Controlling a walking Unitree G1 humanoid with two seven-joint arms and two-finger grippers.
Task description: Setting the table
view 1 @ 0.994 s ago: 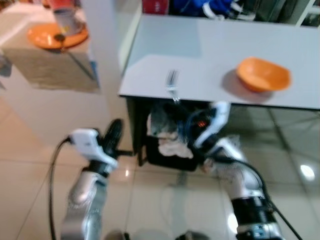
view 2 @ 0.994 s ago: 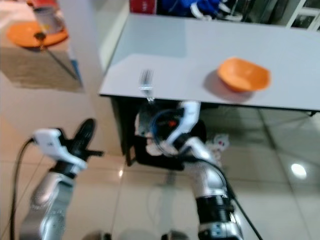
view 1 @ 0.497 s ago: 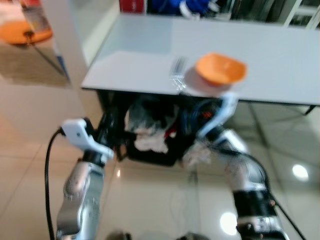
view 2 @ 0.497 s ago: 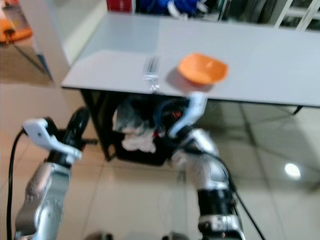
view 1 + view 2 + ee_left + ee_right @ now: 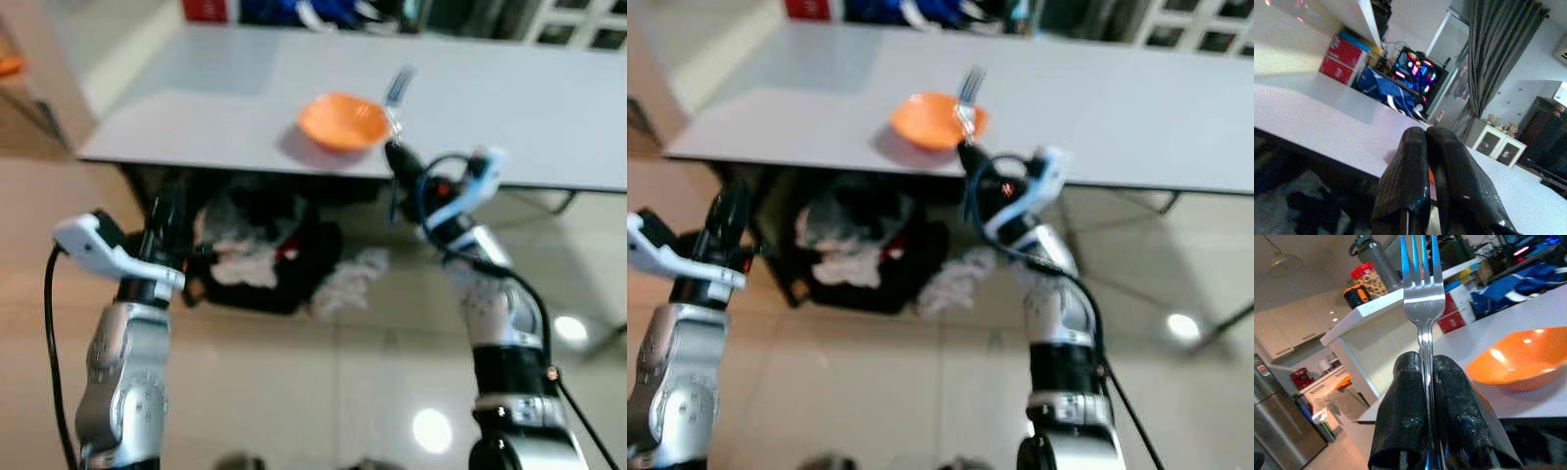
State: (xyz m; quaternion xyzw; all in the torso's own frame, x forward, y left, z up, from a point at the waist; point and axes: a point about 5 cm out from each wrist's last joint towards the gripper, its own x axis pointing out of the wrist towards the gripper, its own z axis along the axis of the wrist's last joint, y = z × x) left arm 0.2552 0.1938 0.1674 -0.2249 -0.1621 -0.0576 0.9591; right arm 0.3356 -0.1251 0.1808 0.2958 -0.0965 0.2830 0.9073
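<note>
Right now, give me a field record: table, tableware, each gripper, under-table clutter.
table: grey table, near edge facing the robot
bowl: orange bowl on the table near that edge
fork: fork held tines outward, beside the bowl
right gripper: right gripper shut on the fork handle, at the table edge
left gripper: left gripper fingers pressed together, holding nothing, low before the table
under table: black bag with white cloth on the floor
</note>
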